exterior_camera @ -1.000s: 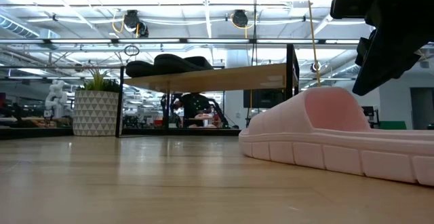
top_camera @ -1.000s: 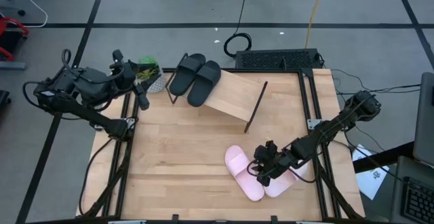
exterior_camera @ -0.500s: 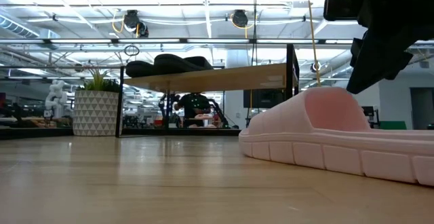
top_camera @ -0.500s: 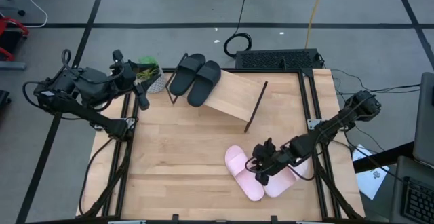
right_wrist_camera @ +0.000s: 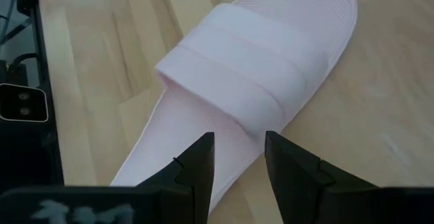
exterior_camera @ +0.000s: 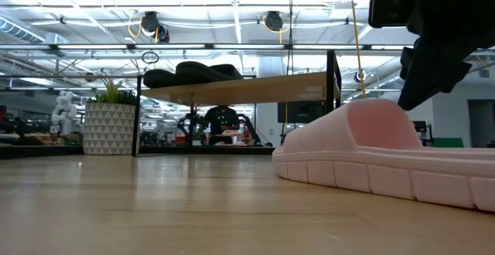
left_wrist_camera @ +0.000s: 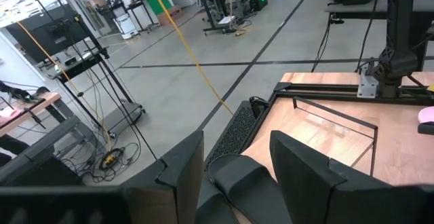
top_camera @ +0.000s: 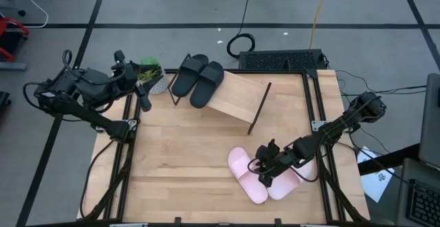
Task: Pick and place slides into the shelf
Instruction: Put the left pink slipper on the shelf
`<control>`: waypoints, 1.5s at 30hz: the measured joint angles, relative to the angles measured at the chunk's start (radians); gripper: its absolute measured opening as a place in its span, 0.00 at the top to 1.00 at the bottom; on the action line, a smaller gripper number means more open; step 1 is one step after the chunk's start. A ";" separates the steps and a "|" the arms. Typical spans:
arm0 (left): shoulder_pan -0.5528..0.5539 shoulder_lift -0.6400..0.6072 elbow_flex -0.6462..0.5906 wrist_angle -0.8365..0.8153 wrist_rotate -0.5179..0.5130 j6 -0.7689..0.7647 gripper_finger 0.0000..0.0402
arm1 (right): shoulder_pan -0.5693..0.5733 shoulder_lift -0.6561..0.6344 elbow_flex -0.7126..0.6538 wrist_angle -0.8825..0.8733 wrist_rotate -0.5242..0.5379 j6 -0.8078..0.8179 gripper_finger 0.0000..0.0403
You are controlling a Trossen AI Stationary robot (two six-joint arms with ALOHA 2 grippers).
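Two pale pink slides (top_camera: 246, 176) (top_camera: 286, 184) lie side by side on their soles on the tabletop, near its front right. My right gripper (top_camera: 266, 172) hangs open just above them. In the right wrist view its fingers (right_wrist_camera: 237, 157) stand over the near edge of one pink slide (right_wrist_camera: 251, 95), below its wide strap; I see no touch. Two black slides (top_camera: 198, 80) rest on the slanted shelf (top_camera: 237, 100) at the far side. My left gripper (top_camera: 143, 89) waits open and raised at the far left corner.
A potted plant (top_camera: 152, 76) stands at the far left beside the shelf. The shelf's right half (top_camera: 240, 106) is bare board. Black frame rails (top_camera: 317, 117) run along the table's right side. Bare tabletop (top_camera: 179, 165) stretches left of the pink slides.
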 joint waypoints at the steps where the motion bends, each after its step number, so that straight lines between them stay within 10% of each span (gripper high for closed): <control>1: 0.000 0.000 0.000 0.000 0.000 0.000 0.56 | 0.000 0.000 0.000 0.001 0.000 0.000 0.70; 45: 0.000 0.000 0.000 -0.002 0.010 0.000 0.56 | -0.034 0.073 0.000 0.008 0.084 -0.001 0.70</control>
